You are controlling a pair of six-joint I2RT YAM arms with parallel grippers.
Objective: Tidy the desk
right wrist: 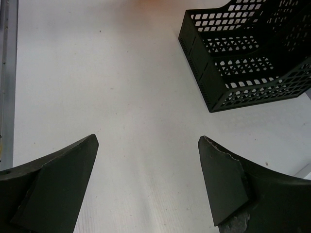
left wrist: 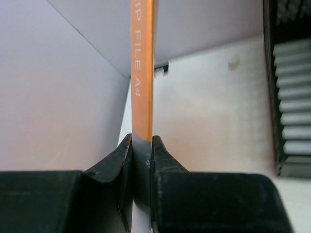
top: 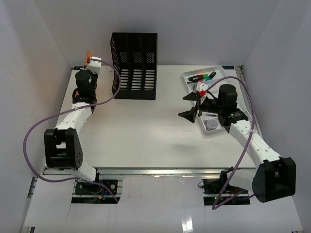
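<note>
Worktop (top: 146,141) holds the black file rack (top: 134,65) at its far edge, just right of the left tool (left wrist: 142,145), which is clamped on an orange clip file (left wrist: 143,63) seen edge-on, long axis pointing away from it; the right tool (right wrist: 148,141) stands wide and empty, farther off.

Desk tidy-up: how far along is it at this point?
Done: markers lie in the white tray. In hand: the left hand is shut on an orange file, near the far-left corner of the desk. Left: the file is not in the black rack yet; the right hand hangs open and empty.
</note>
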